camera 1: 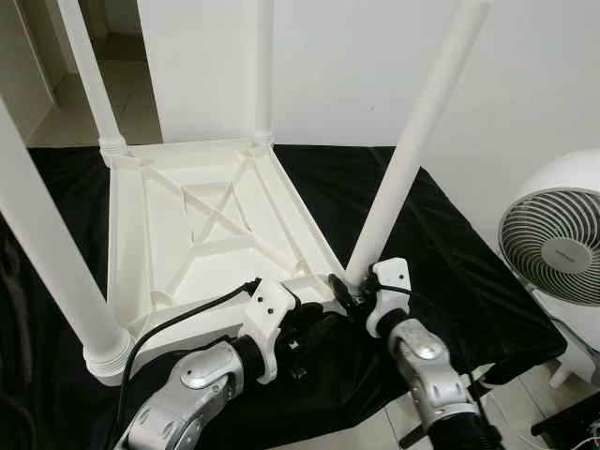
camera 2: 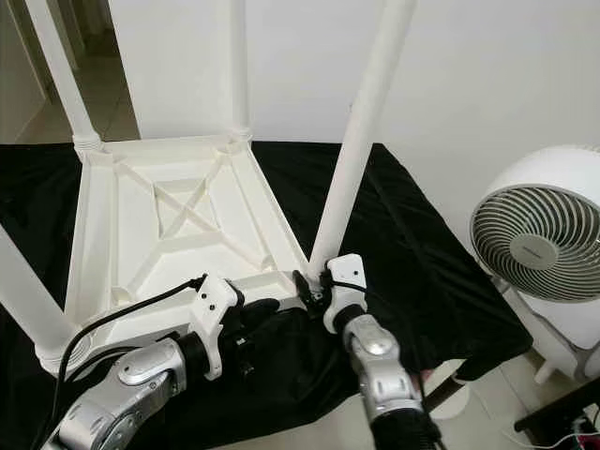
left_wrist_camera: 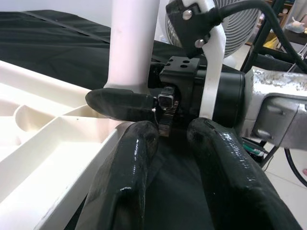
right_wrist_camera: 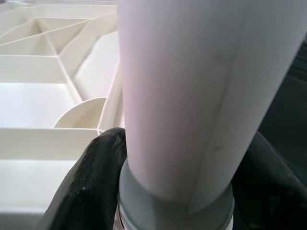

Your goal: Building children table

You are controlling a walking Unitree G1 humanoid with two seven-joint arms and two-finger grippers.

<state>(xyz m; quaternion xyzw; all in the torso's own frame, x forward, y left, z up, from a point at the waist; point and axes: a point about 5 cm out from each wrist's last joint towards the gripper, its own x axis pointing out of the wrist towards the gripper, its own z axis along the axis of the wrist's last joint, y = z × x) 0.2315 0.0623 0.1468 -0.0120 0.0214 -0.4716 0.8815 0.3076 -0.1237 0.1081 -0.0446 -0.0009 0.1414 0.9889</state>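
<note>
A white plastic children's table point(camera 1: 202, 220) lies upside down on a black cloth, its ribbed underside up. Three legs stand in its corners: far left point(camera 1: 89, 66), far right point(camera 1: 262, 66) and near left point(camera 1: 47, 253). A fourth white leg point(camera 1: 412, 150) leans at the near right corner. My right gripper point(camera 1: 349, 298) is shut on this leg's base; the right wrist view has a black finger point(right_wrist_camera: 91, 182) on each side of the leg point(right_wrist_camera: 192, 96). My left gripper point(left_wrist_camera: 170, 143) hovers beside it over the cloth, open and holding nothing.
A white fan point(camera 1: 553, 244) stands on the floor to the right, close to the cloth's edge. A white wall runs behind the table. Tiled floor shows at the near right, and a doorway opens at the far left.
</note>
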